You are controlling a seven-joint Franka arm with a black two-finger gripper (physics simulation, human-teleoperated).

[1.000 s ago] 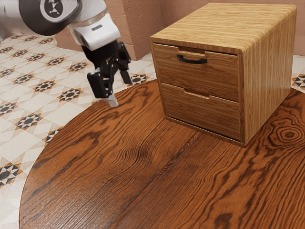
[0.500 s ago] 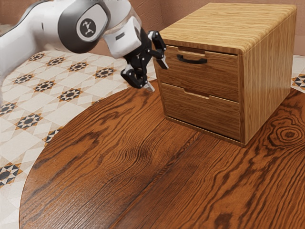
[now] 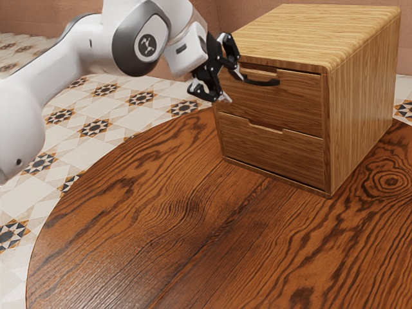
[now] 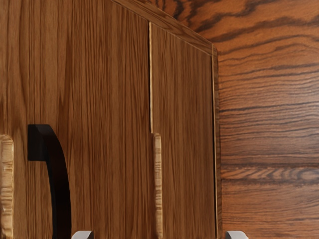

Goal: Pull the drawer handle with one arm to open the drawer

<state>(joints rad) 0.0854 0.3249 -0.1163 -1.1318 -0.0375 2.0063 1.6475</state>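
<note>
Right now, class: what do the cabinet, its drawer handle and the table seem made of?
Cabinet: light wood, matte, straight striped grain, perhaps bamboo.
Drawer handle: smooth black bar, plastic or painted metal.
Table: dark reddish wood, bold swirling grain, slight sheen.

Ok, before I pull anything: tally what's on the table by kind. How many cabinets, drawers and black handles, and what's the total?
cabinet: 1
drawers: 2 (upper drawer, lower drawer)
black handle: 1, on the upper drawer
Total: 4
</note>
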